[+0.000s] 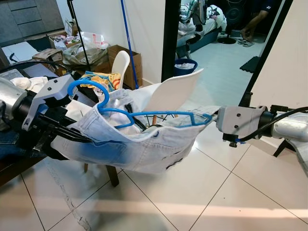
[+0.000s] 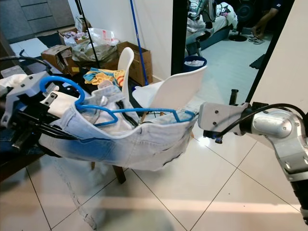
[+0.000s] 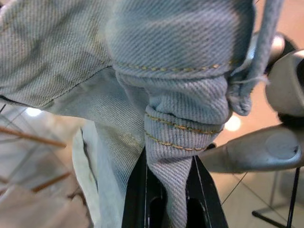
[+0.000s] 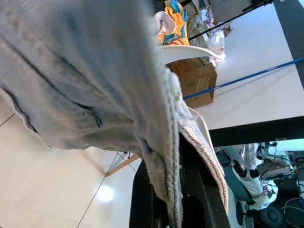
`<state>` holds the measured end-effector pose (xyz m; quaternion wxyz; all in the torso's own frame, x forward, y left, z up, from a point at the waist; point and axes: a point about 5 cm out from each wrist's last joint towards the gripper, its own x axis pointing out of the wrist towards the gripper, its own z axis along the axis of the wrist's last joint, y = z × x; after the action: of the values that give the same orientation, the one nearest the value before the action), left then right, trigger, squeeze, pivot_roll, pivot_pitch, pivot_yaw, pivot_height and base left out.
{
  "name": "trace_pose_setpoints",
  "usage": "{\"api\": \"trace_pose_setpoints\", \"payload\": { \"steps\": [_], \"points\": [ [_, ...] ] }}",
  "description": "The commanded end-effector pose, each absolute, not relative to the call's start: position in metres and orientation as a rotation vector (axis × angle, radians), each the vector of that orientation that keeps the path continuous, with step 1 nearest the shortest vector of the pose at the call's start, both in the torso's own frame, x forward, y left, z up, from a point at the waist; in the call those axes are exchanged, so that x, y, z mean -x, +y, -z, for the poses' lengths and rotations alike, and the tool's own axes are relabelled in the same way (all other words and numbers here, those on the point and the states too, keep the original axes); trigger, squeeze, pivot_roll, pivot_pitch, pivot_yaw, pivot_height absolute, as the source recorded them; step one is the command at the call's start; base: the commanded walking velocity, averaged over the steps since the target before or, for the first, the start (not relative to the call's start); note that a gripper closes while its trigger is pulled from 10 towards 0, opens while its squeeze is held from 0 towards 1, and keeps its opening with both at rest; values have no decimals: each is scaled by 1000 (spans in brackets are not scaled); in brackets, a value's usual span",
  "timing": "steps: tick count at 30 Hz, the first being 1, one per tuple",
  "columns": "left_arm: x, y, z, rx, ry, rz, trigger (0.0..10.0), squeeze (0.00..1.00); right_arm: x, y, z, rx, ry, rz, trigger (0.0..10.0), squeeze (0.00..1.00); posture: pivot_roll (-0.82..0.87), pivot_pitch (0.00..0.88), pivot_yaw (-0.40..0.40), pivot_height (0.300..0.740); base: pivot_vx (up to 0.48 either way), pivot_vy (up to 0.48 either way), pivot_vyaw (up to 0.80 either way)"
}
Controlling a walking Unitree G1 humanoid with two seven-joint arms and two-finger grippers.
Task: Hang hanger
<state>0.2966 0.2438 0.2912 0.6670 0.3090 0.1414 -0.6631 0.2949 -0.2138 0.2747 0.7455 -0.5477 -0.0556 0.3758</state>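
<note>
A pair of pale blue jeans (image 1: 144, 144) is stretched between my two grippers above the tiled floor. A blue plastic hanger (image 1: 139, 114) lies inside the waistband, its hook (image 1: 86, 87) rising near my left arm. My left gripper (image 1: 72, 132) is shut on the left end of the denim; in the left wrist view a folded seam (image 3: 175, 142) sits pinched between the black fingers (image 3: 137, 199). My right gripper (image 1: 215, 115) is shut on the waistband's right end, and in the right wrist view the cloth (image 4: 161, 156) hangs over its fingers (image 4: 142, 199).
A white chair (image 1: 173, 91) stands just behind the jeans. Cardboard boxes (image 1: 127, 60) and bags crowd the wall at the back left. A black door frame (image 1: 171, 38) opens onto a farther room where a person (image 1: 255, 21) sits. Dark furniture (image 1: 14, 163) is at my left.
</note>
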Motion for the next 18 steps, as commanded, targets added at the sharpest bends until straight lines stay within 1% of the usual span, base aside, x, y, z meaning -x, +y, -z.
{"api": "trace_pose_setpoints", "payload": {
  "steps": [1,12,14,15,17,18],
  "points": [
    [-297,250,-286,-706,355,1477,157,0,-294,-218,-283,1207,-134,-804,0,0,-4,53,26,740,0,0,0],
    [-298,256,-272,-727,395,1436,118,0,-288,-218,-292,1167,-145,-825,0,0,-5,57,24,740,0,0,0],
    [-298,256,-268,-732,408,1434,118,0,-287,-216,-297,1149,-164,-837,0,0,-6,57,25,740,0,0,0],
    [-298,256,-263,-749,422,1429,157,0,-285,-210,-303,1137,-190,-857,0,0,-7,55,26,740,0,0,0],
    [-298,256,-263,-749,422,1429,157,0,-285,-210,-303,1137,-190,-857,0,0,-7,55,26,740,0,0,0],
    [-301,253,-259,-762,429,1414,471,0,-283,-202,-308,1127,-212,-890,0,0,-12,51,29,740,0,0,0]
  ]
}}
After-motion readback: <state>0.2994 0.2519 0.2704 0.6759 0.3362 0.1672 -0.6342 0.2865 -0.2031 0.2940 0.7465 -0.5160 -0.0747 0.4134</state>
